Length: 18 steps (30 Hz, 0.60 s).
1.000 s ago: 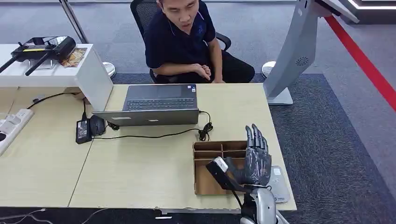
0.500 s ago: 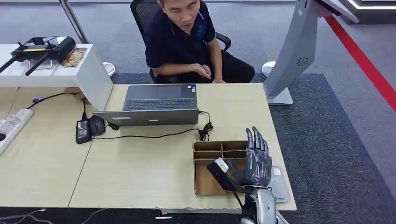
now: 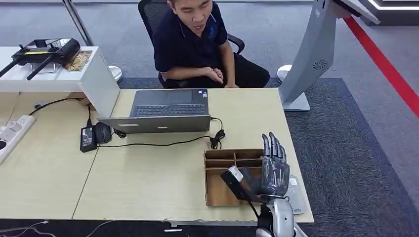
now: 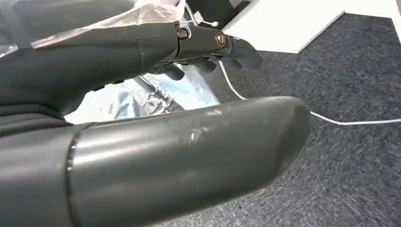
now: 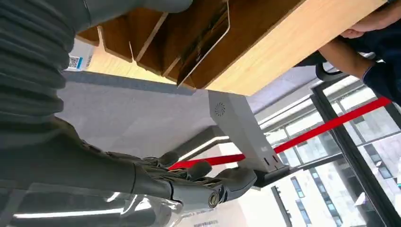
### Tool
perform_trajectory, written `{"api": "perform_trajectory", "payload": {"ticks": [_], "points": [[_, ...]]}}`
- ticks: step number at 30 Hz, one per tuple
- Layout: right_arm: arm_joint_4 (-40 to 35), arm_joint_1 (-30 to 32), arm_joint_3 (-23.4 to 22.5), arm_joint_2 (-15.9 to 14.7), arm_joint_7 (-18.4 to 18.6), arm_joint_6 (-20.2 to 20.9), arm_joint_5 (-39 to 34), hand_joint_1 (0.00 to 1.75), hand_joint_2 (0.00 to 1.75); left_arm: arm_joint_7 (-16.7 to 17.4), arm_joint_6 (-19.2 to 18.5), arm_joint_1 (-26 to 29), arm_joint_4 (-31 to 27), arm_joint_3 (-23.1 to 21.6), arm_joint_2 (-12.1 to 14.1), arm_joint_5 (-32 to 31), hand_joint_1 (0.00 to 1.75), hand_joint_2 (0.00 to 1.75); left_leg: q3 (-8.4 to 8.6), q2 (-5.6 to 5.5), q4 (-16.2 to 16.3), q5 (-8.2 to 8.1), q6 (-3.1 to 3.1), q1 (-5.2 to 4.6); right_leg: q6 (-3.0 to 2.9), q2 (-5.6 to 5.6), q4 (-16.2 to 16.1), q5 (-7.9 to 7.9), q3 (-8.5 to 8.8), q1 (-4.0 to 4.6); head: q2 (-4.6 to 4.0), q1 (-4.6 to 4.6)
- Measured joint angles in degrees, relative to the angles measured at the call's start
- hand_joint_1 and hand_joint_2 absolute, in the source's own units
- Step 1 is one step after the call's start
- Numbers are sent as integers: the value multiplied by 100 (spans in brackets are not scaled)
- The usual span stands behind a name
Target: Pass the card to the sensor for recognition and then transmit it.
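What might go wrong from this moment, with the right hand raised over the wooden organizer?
The right hand hovers, fingers extended, above the wooden organizer, holding nothing. Reaching down, its fingers may catch a divider and drag the organizer toward the nearby table edge. A flat card-like item lies at the table's corner beside the hand; a nudge might push it off. In the right wrist view a thin card leans in a slot, likely hard to pinch.

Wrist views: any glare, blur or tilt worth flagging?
Left wrist view: left hand is soft and out of focus up close, with a glare streak along the thumb; the carpet stays sharp. Right wrist view: turned upside down, bright windows behind the right hand, wooden tray crisp.
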Motion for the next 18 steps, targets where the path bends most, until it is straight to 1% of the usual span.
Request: {"api": "perform_trajectory", "payload": {"ticks": [5, 18], "points": [[0, 24, -118, 57, -53, 0, 33, 0, 175, 0, 0, 0, -2, -13, 0, 0, 0, 0, 0, 0, 0, 0, 0, 0, 0, 0, 0, 0, 0, 0, 0, 0], [7, 32, -188, 109, -105, 0, 42, 0, 175, 0, 0, -1, -2, -15, -2, 0, 0, 0, 0, 0, 0, 0, 0, 0, 0, 0, 0, 0, 0, 0, 0, 0]]}}
